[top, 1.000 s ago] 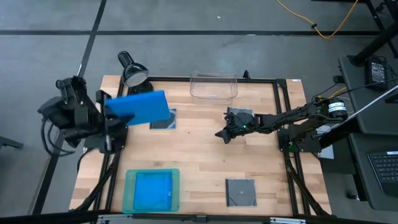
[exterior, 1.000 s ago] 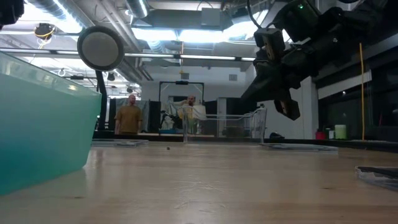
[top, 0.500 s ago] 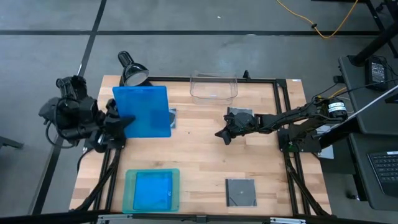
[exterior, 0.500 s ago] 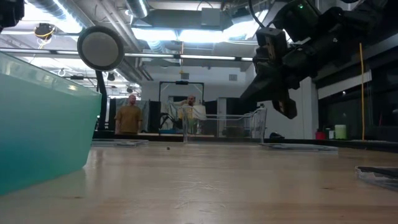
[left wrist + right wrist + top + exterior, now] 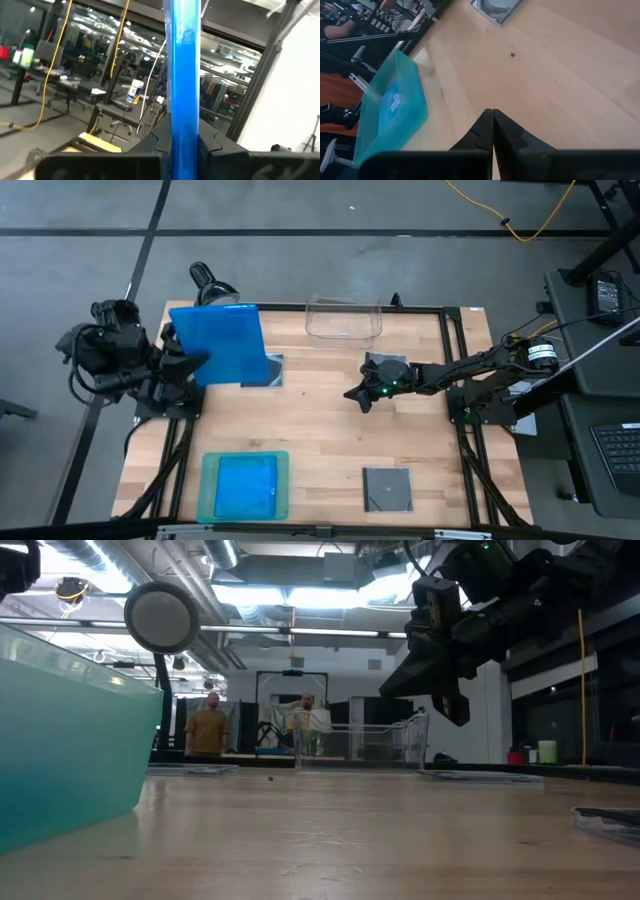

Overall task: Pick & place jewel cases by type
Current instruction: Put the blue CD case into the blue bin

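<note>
My left gripper (image 5: 190,365) hangs over the table's left edge, shut on a bright blue jewel case (image 5: 218,345) held high above the far left corner; the left wrist view shows that case (image 5: 185,75) edge-on. My right gripper (image 5: 355,395) hovers shut over mid-table, touching nothing, and appears in the low view (image 5: 445,705) too. Three dark grey jewel cases lie flat on the table: one (image 5: 272,375) partly hidden under the held case, one (image 5: 385,363) under my right arm, one (image 5: 387,488) near the front. A teal tray (image 5: 207,485) holds a blue case (image 5: 245,487). My left gripper pinches the blue case between its two fingers (image 5: 215,147) at the case's left edge (image 5: 184,150). The fingers come about level from the table's left. The case is lifted clear of the table, its broad face turned up toward the high camera.
A clear plastic bin (image 5: 343,320) stands at the far edge. A desk lamp (image 5: 205,278) sits at the far left corner, just behind the held case. The teal tray's wall (image 5: 60,740) fills the low view's left. People stand in the room beyond.
My left gripper has rolled about its own line and drawn slightly toward the table's left and far edge. The blue case has turned from slanted, showing a narrow face to the high camera, to broad face up, and now sits nearer the lamp.
</note>
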You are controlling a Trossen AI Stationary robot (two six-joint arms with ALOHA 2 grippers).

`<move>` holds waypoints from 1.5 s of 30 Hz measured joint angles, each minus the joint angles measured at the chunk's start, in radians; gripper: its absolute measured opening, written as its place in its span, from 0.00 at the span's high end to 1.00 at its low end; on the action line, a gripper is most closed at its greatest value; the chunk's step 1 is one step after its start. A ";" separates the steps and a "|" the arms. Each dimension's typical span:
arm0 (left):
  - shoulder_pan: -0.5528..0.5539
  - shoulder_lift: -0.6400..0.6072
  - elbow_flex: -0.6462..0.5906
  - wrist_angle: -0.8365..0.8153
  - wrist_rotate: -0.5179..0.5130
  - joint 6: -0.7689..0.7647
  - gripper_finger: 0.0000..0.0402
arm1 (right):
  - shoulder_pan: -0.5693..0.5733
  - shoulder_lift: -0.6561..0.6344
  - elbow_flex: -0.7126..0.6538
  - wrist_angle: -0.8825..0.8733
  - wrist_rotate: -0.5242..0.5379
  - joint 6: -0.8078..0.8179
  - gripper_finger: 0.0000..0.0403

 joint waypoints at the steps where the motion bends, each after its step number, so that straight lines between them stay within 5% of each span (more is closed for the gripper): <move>1: 0.000 -0.005 0.000 0.000 0.011 0.020 0.95 | 0.000 0.000 0.000 0.000 0.000 -0.001 0.98; 11: 0.000 -0.091 0.000 -0.073 -0.024 0.081 0.95 | 0.000 0.000 0.000 0.000 -0.032 -0.002 0.98; 24: 0.000 -0.182 0.000 -0.695 0.026 -0.459 0.95 | 0.000 0.000 0.000 -0.001 -0.037 -0.003 0.98; 37: 0.000 -0.177 0.000 -0.713 0.177 -0.349 0.94 | 0.000 0.000 0.000 -0.001 -0.038 0.027 0.98; 45: 0.001 -0.194 0.000 -1.080 0.250 -0.767 0.94 | 0.000 0.000 0.000 -0.001 -0.038 0.038 0.98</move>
